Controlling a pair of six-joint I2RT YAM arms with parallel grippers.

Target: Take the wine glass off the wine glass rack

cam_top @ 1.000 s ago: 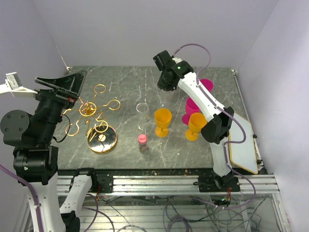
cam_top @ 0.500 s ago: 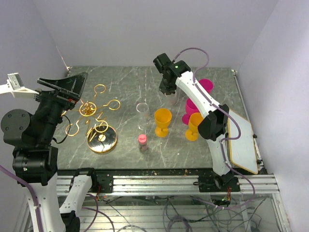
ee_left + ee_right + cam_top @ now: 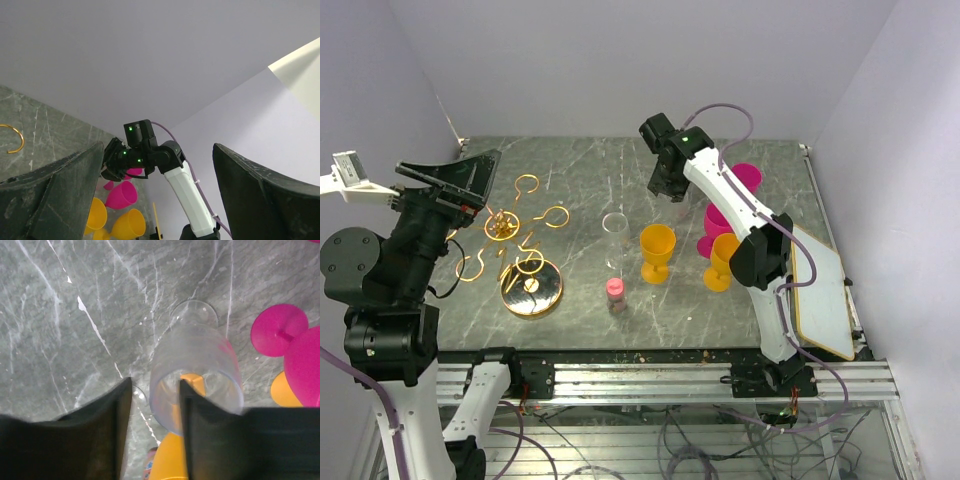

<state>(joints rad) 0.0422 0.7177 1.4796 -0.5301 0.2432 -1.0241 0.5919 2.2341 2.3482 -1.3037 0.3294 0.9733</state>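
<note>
The gold wire wine glass rack [image 3: 515, 243] stands at the left on its round shiny base [image 3: 531, 289], with no glass on its arms. A clear wine glass [image 3: 200, 357] stands upright on the marble table, and its foot [image 3: 196, 315] is on the surface. My right gripper [image 3: 155, 382] [image 3: 667, 185] is right above it. The jaws are a little apart and straddle the rim, one finger outside and one inside the bowl, touching neither side. My left gripper [image 3: 157, 147] [image 3: 455, 175] is wide open and empty, raised beside the rack.
A second clear glass [image 3: 615, 223] and a pink-capped bottle [image 3: 615, 290] stand mid-table. Two orange goblets [image 3: 657, 247] [image 3: 725, 258] and pink goblets [image 3: 718, 220] [image 3: 748, 175] crowd the right. A board [image 3: 820, 295] lies at the right edge.
My right gripper has turned and moved slightly nearer and lower over the clear glass. The left arm and the rack have not moved.
</note>
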